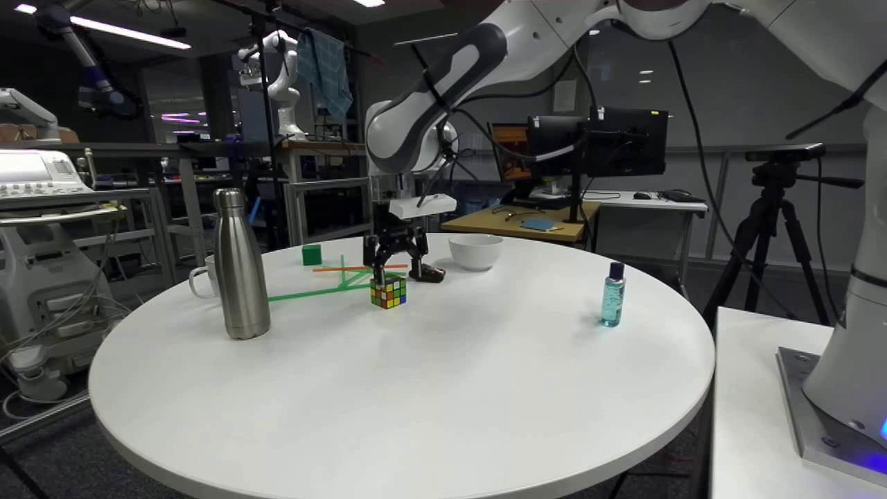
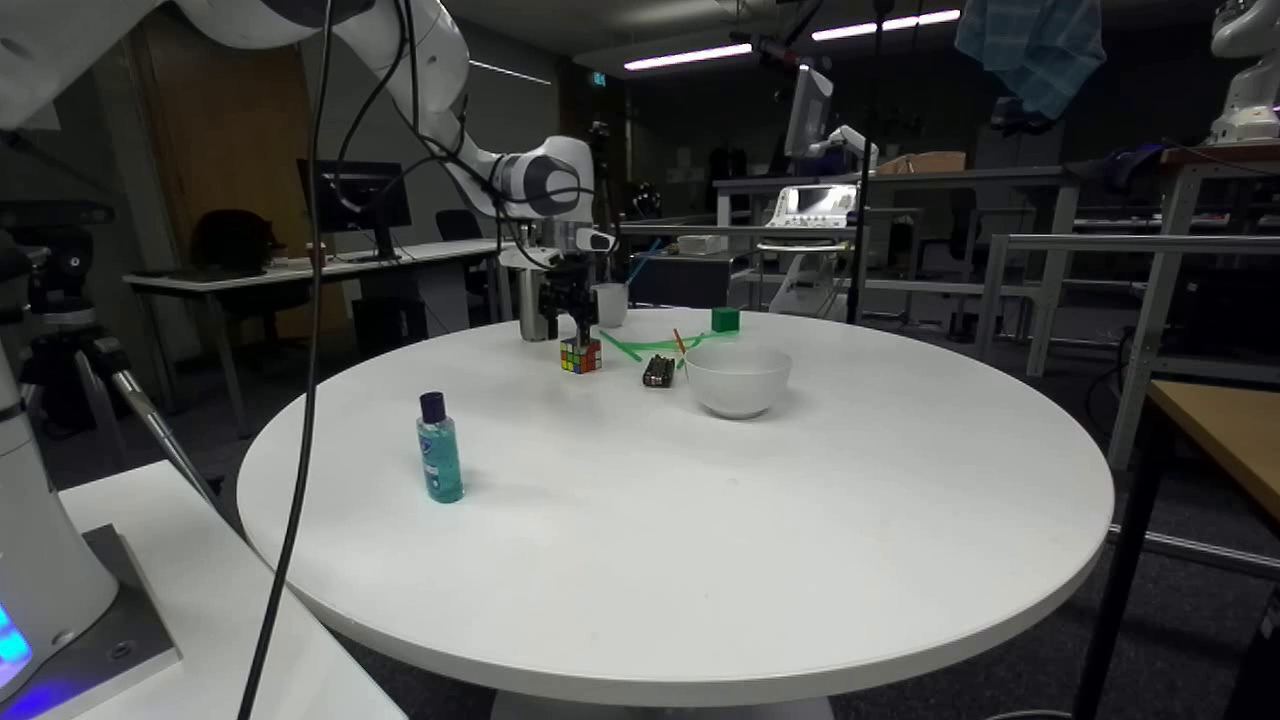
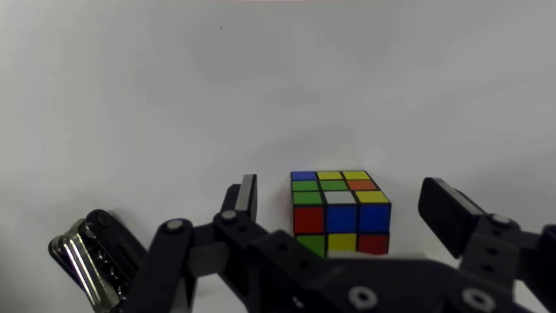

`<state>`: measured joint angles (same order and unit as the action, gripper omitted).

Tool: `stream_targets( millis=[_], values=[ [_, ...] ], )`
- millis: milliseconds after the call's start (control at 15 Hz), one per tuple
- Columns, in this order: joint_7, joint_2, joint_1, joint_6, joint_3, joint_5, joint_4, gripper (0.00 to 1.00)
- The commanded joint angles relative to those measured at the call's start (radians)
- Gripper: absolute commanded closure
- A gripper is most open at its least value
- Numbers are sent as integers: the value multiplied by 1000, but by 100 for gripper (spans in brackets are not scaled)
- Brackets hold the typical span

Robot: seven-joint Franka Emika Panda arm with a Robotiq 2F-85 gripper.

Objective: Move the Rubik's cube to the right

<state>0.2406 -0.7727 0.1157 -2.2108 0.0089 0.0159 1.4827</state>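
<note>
The Rubik's cube [image 1: 389, 294] sits on the white round table and shows in both exterior views [image 2: 580, 357]. In the wrist view the cube [image 3: 341, 213] lies between the two fingers, with its near lower part hidden by the gripper body. My gripper [image 3: 339, 195] is open, with a visible gap between each finger and the cube; the right finger is nearer to it. In an exterior view the gripper [image 1: 397, 272] points down just over the cube, and one finger overlaps its upper left edge.
A dark multitool [image 3: 104, 256] lies left of the gripper in the wrist view. A white bowl [image 1: 477, 252], steel bottle [image 1: 242, 277], white mug [image 1: 211, 277], green block [image 1: 312, 254], green sticks [image 1: 305, 293] and teal bottle [image 1: 612, 299] are also on the table [image 1: 429, 416].
</note>
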Motion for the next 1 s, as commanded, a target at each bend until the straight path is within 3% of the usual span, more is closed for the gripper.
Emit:
stream_targets(
  millis=[0, 933],
  values=[
    [-30, -25, -6, 13, 8, 10, -65, 0],
    [-16, 3, -6, -33, -3, 11, -26, 0]
  ],
)
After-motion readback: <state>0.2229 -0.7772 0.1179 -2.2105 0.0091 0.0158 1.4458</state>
